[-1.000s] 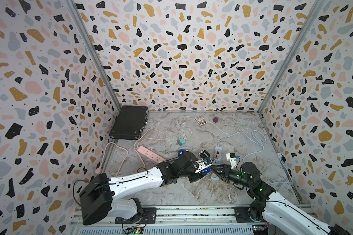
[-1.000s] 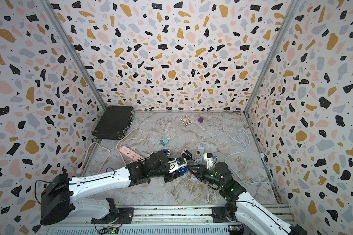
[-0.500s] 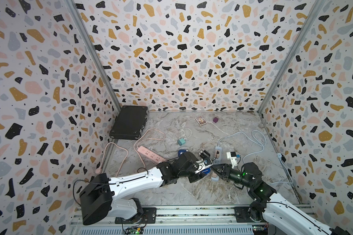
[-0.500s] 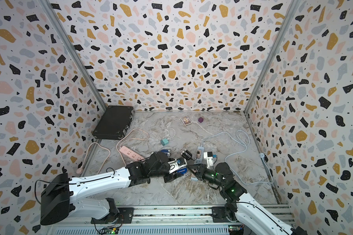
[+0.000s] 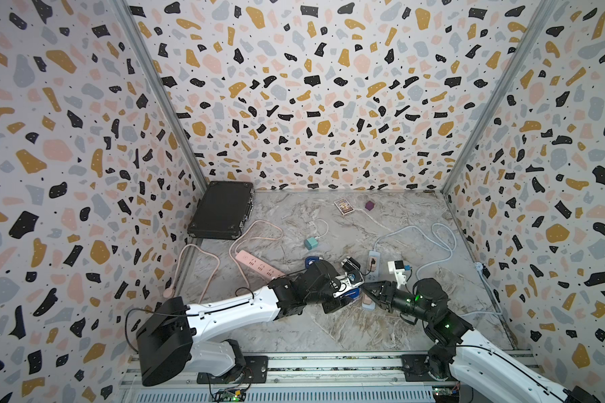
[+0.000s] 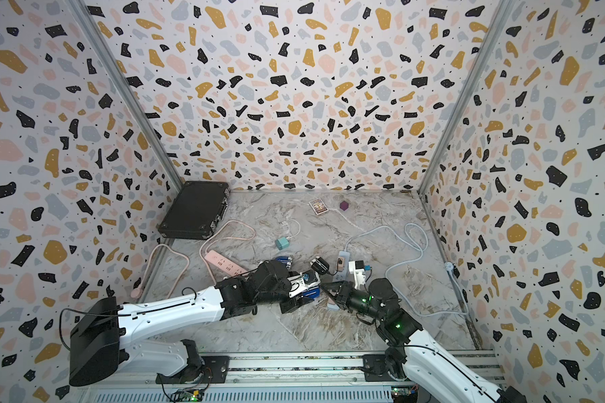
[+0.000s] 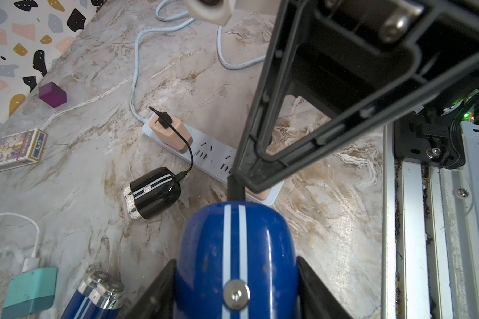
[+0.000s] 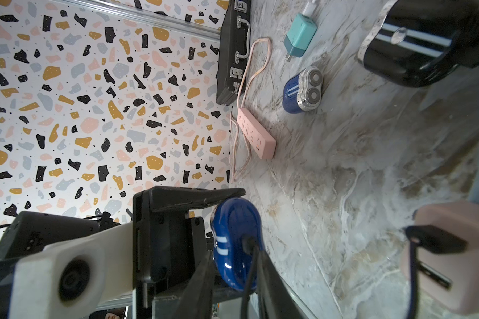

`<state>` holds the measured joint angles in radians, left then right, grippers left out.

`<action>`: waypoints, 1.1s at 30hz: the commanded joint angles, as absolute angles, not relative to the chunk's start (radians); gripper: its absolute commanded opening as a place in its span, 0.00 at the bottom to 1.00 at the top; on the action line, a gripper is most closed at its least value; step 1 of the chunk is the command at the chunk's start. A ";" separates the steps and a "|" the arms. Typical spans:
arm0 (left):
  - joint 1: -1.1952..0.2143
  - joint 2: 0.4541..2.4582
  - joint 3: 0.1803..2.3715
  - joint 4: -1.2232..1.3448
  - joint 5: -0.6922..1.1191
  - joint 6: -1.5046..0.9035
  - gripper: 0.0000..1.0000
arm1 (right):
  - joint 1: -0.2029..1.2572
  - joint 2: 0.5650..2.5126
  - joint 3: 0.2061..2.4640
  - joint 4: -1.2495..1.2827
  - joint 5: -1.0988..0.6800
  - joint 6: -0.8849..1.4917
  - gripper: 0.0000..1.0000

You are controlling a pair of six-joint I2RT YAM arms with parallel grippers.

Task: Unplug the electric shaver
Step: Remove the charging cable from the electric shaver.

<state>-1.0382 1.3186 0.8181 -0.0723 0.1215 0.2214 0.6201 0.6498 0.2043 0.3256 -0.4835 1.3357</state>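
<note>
Holding the blue shaver (image 7: pixel 233 237) over the table (image 5: pixel 329 331) near its front middle, I am clamping its body in the left gripper (image 7: pixel 235 265), jaws pressed on its sides. Its long axis is pointing straight at the right gripper (image 8: pixel 233 256), plug (image 8: pixel 246 243) end first, so the right arm is nearer. Those jaws are standing slightly apart astride the plug, a sliver of gap showing on one side. The right gripper is reaching in nearly level and the left slanting down, meeting tip to tip. I am judging the pull should run along that axis, toward the pink adapter (image 8: pixel 448 256)
</note>
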 commanded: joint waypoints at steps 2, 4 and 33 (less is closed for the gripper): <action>-1.037 1.299 0.859 -0.045 0.124 0.227 0.46 | 0.621 0.678 0.211 0.385 -0.495 1.332 0.28; -1.037 1.300 0.860 -0.046 0.124 0.228 0.46 | 0.621 0.688 0.210 0.394 -0.495 1.333 0.28; -1.037 1.292 0.850 -0.037 0.123 0.235 0.43 | 0.621 0.671 0.213 0.373 -0.486 1.327 0.03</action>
<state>-1.0382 1.3170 0.8185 -0.0719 0.1215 0.2234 0.6201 0.6968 0.2043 0.3660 -0.4828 1.3426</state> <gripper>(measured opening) 0.584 0.086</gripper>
